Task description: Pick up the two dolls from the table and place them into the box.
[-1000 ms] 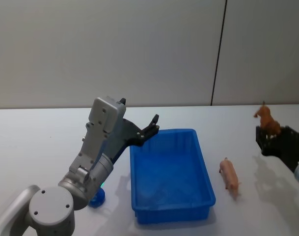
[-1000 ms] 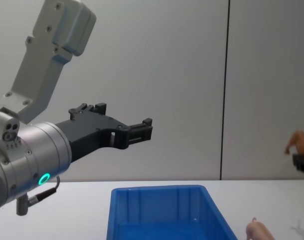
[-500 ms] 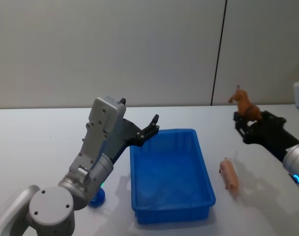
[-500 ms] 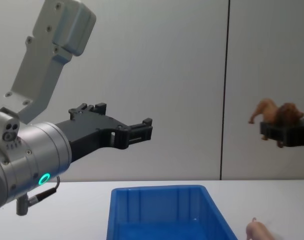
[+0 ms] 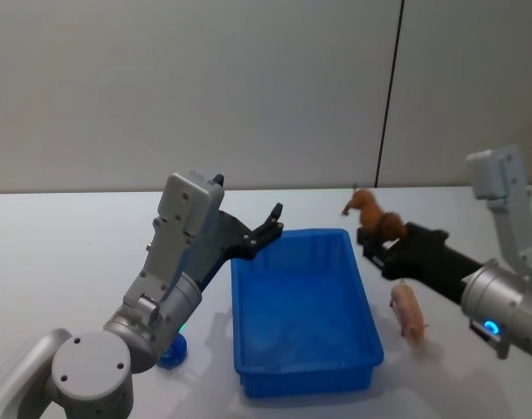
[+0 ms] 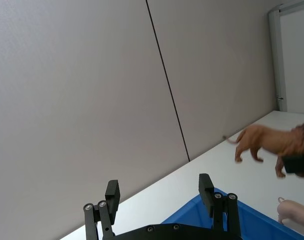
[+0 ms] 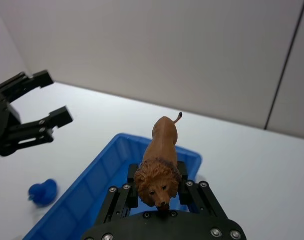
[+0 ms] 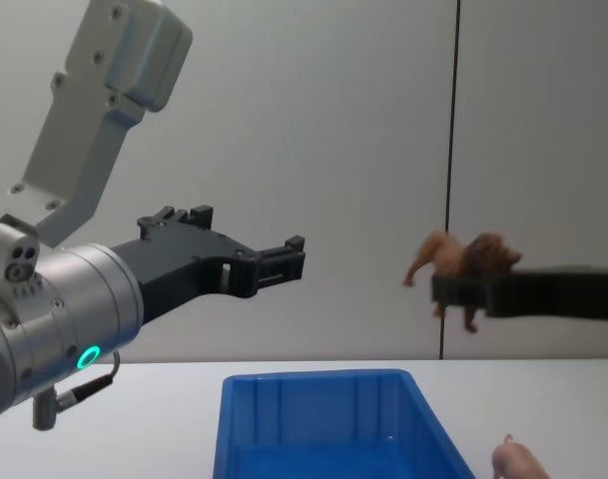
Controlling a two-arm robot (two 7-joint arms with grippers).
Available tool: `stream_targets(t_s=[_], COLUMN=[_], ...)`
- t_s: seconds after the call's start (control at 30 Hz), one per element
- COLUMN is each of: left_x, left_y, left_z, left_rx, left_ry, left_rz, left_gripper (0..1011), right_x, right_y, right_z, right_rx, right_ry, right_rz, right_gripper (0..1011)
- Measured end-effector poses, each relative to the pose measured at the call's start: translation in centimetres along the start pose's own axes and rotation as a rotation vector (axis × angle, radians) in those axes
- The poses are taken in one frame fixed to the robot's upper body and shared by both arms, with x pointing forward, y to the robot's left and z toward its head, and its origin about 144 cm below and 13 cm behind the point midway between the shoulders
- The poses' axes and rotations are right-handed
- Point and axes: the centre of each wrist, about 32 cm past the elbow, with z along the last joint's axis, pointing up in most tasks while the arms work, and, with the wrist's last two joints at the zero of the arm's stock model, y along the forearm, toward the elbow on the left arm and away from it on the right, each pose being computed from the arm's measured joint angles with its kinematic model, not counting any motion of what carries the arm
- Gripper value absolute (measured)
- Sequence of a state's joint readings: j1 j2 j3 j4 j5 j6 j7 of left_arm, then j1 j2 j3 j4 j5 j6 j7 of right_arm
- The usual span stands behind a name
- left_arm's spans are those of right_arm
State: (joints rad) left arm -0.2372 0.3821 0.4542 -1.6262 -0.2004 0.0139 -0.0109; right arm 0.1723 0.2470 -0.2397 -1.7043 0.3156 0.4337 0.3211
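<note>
The brown lion doll (image 5: 371, 212) (image 8: 461, 259) (image 7: 161, 152) (image 6: 271, 144) hangs in the air with my right gripper (image 5: 376, 237) (image 8: 453, 289) (image 7: 159, 189) shut on it. It is above the right far corner of the blue box (image 5: 363, 292) (image 8: 313, 380) (image 7: 104, 167). The pale pink doll (image 5: 409, 312) (image 8: 517, 462) (image 6: 294, 210) lies on the white table (image 5: 73, 244) just right of the box. My left gripper (image 5: 270, 223) (image 8: 289, 259) (image 6: 159, 192) is held open and empty, raised above the box's left far corner.
A small blue object (image 5: 171, 352) (image 7: 43, 191) sits on the table left of the box, near my left arm. A plain grey wall stands behind the table. The box's inside shows nothing in it.
My right gripper has carried the lion doll leftward from the far right to above the box's right edge. The left arm and the pink doll have not moved.
</note>
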Motion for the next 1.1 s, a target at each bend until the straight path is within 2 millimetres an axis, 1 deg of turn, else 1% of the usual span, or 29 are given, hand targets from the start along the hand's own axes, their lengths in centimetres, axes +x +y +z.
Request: stream_targets(t_s=[0.23, 0.43, 0.5, 0.57, 0.6, 0.67, 0.8, 0.87, 0.97, 1.03, 1.1], left_x=[0.0, 0.0, 0.0, 0.0, 0.0, 0.0, 0.0, 0.0, 0.0, 0.0, 0.0], left_y=[0.0, 0.0, 0.0, 0.0, 0.0, 0.0, 0.0, 0.0, 0.0, 0.0, 0.0], left_z=[0.0, 0.0, 0.0, 0.0, 0.0, 0.0, 0.0, 0.0, 0.0, 0.0, 0.0], left_rx=[0.000, 0.000, 0.000, 0.000, 0.000, 0.000, 0.000, 0.000, 0.000, 0.000, 0.000], left_ry=[0.000, 0.000, 0.000, 0.000, 0.000, 0.000, 0.000, 0.000, 0.000, 0.000, 0.000], left_rz=[0.000, 0.000, 0.000, 0.000, 0.000, 0.000, 0.000, 0.000, 0.000, 0.000, 0.000], left_gripper=[1003, 1003, 1003, 1003, 1003, 1003, 1003, 1003, 1003, 1003, 1003], right_x=[-0.8, -1.6, -1.9, -2.1, -2.2, -2.4, -2.6, -2.7, -2.8, -2.9, -2.9], right_y=[1.3, 3.0, 3.5, 3.9, 4.1, 4.4, 4.9, 5.0, 5.2, 5.4, 5.4], right_z=[-0.4, -1.2, -1.5, -1.6, -1.7, -1.8, -2.0, -2.1, -2.2, -2.2, -2.3], right_rx=[-0.085, -0.165, -0.187, -0.206, -0.212, -0.226, -0.246, -0.253, -0.263, -0.269, -0.273], right_ry=[0.048, 0.082, 0.090, 0.096, 0.097, 0.103, 0.109, 0.111, 0.113, 0.115, 0.116], right_rz=[0.069, 0.106, 0.117, 0.125, 0.128, 0.134, 0.143, 0.146, 0.151, 0.154, 0.155], right_gripper=[415, 414, 430, 497, 507, 588, 689, 765, 832, 906, 939])
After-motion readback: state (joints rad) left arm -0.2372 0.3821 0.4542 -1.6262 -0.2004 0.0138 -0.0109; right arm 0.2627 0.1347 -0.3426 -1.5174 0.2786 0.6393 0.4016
